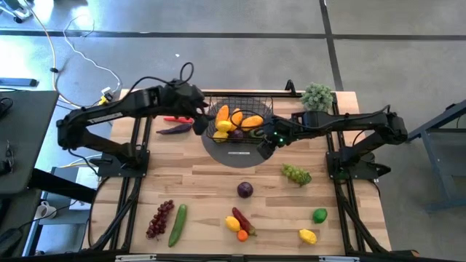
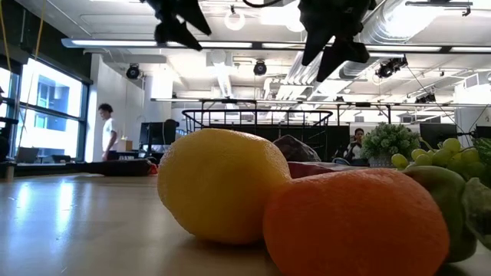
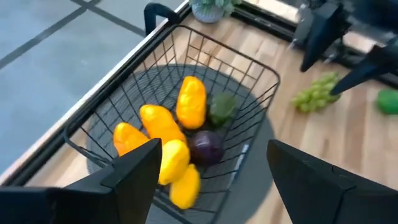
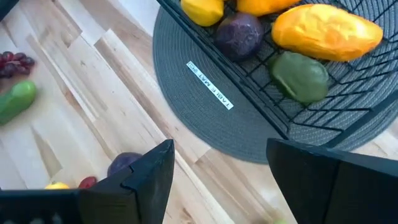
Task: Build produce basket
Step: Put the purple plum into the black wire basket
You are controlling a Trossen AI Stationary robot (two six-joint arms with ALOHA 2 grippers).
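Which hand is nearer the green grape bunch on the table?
The right. The right hand hangs at the basket's right front corner, close to the green grapes. The left hand, open, is at the basket's far left side.

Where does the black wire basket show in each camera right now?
High view: the basket sits top centre, between both arms.
Low view: its rim shows far back, centre, behind the big lemon.
Left wrist view: fills the centre.
Right wrist view: upper right.
Shared landmark: the round grey mat under it.
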